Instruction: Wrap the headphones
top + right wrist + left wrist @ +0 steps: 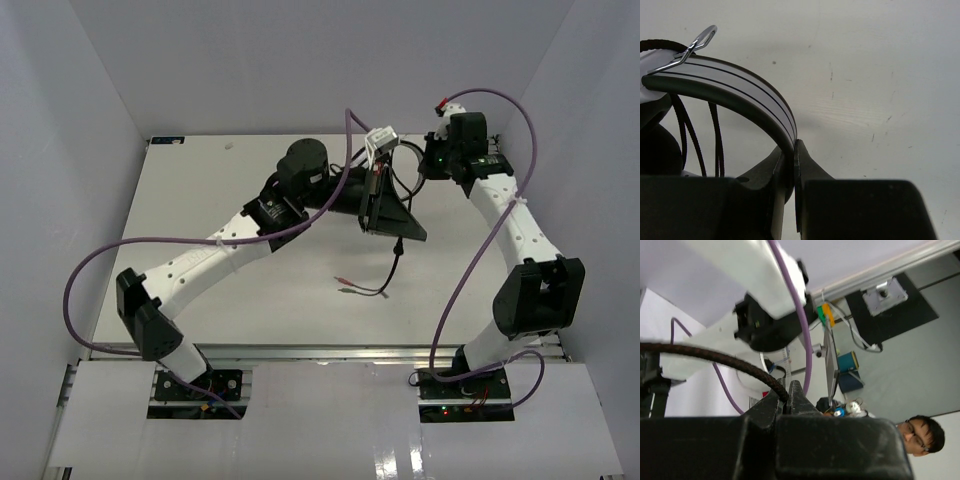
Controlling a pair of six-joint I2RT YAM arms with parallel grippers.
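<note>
**A:** White and black up there at the far edge of the bench (200,210), right of the middle: those are the headphones (384,139), hanging between the two arms.

**B:** And the right pincer (792,150) has them. Its wrist view shows both fingers clenched on the headband (747,100), pale with thin dark stripes, pinched across its edge.

**A:** A bare metal slider (690,47) pokes out at the top left of that band, and black strands of cable (690,135) drop behind the arch. Under it is bare bench with a soft shadow, so the band looks lifted, not resting.

**B:** Over to the left pincer (789,390). It is shut too, gripping the braided black cable, which sweeps in from the left and ends right between the fingertips.

**A:** That wrist camera points up and away, catching the other arm's white link and a purple robot cable (797,305).

**B:** From above, the left arm (230,245) stretches across from the near left corner towards the headphones, while the right arm (515,225) comes up along the right edge.

**A:** A length of thin cable falls from the cluster towards the middle of the bench, and the reddish plugs (345,287) dangle in the air there, well apart from either pincer.
</note>
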